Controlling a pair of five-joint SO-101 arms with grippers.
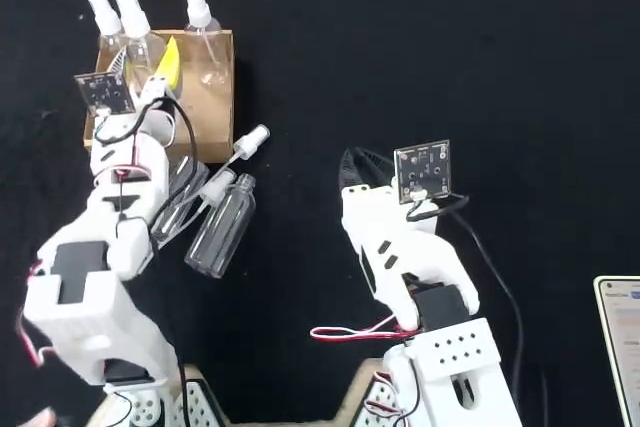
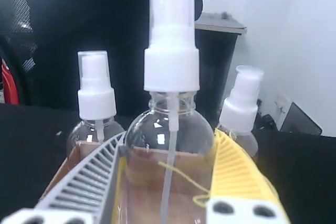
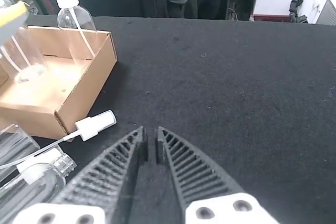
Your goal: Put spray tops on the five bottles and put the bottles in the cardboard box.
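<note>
The cardboard box [image 1: 215, 87] stands at the back left with three clear bottles upright in it, each with a white spray top. My left gripper [image 1: 160, 69] is over the box, shut on the middle bottle [image 2: 169, 129] between its grey and yellow fingers [image 2: 236, 177]. The other two bottles [image 2: 97, 124] [image 2: 239, 116] stand behind. Two more bottles lie on the table in front of the box. One [image 1: 222, 222] has an open neck; the other [image 1: 180, 205] is partly under the left arm. Two spray tops lie beside them. My right gripper [image 1: 352, 159] [image 3: 150, 141] rests mid-table, shut and empty.
Black cloth covers the table [image 1: 450, 67], with free room at the middle and right. A screen device [image 1: 620, 337] lies at the right edge. A red and white cable [image 1: 350, 331] loops beside the right arm's base.
</note>
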